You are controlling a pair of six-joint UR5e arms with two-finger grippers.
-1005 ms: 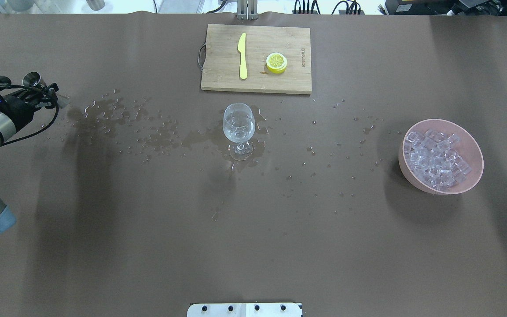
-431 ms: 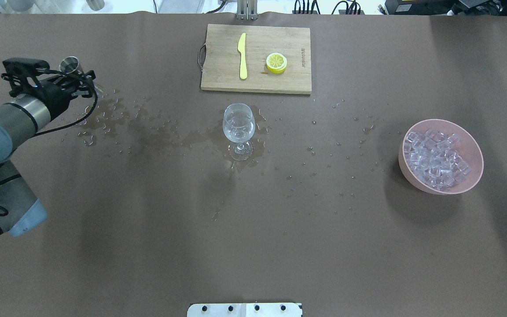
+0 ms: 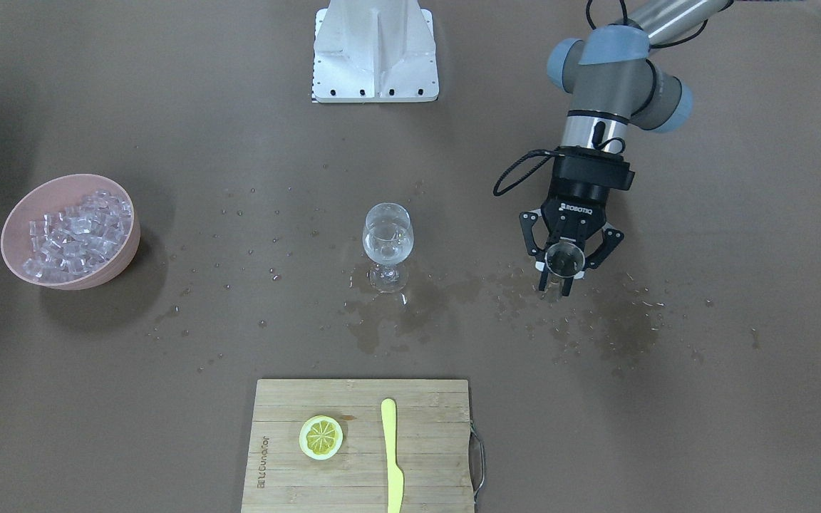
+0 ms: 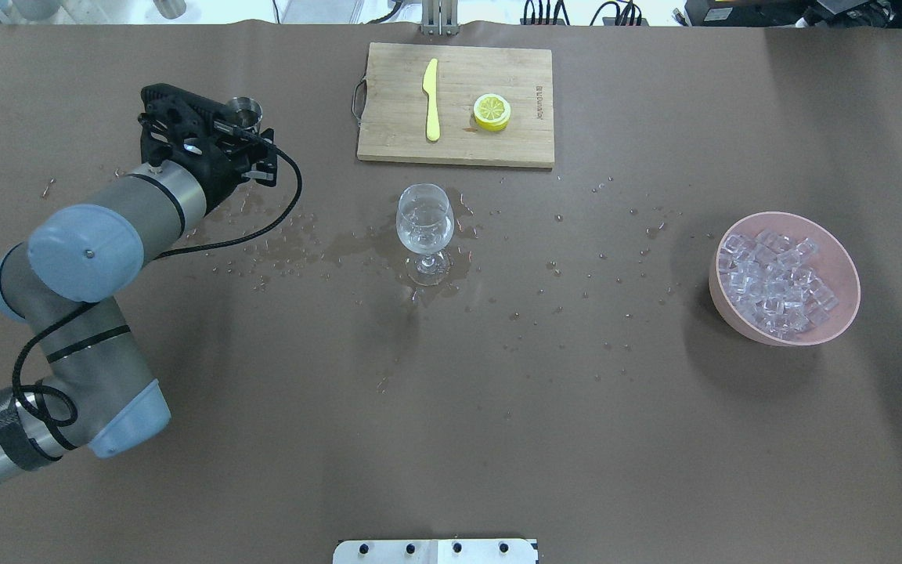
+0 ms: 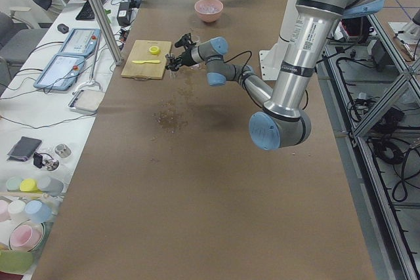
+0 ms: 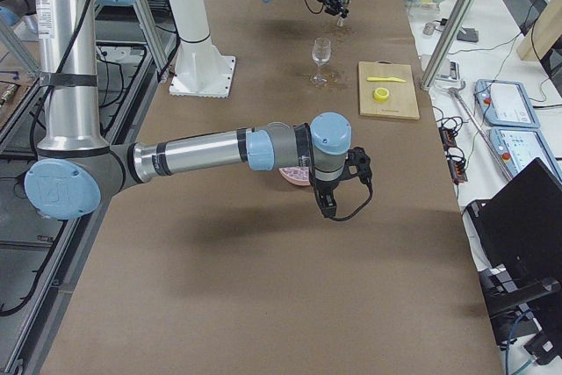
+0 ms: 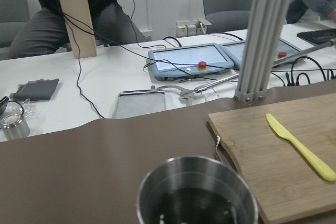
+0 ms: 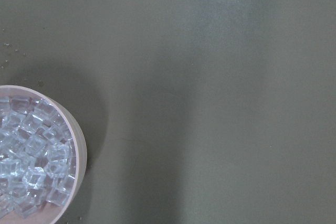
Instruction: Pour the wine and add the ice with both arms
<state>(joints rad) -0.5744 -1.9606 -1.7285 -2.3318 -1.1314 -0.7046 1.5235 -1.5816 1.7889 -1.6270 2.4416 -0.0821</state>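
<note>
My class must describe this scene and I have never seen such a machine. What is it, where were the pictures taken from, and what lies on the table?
These are two silver-grey jointed robot arms with black two-finger grippers at a brown-covered table. Two cameras look down on it, one from behind the robot, one facing it; two stand at the table's ends; one rides on each wrist. The left gripper is shut on a small steel cup holding clear liquid. The right gripper, near the pink bowl of clear ice cubes, is open. A stemmed glass stands mid-table among spilled drops; a bamboo board carries a yellow plastic knife and a lemon slice.
</note>
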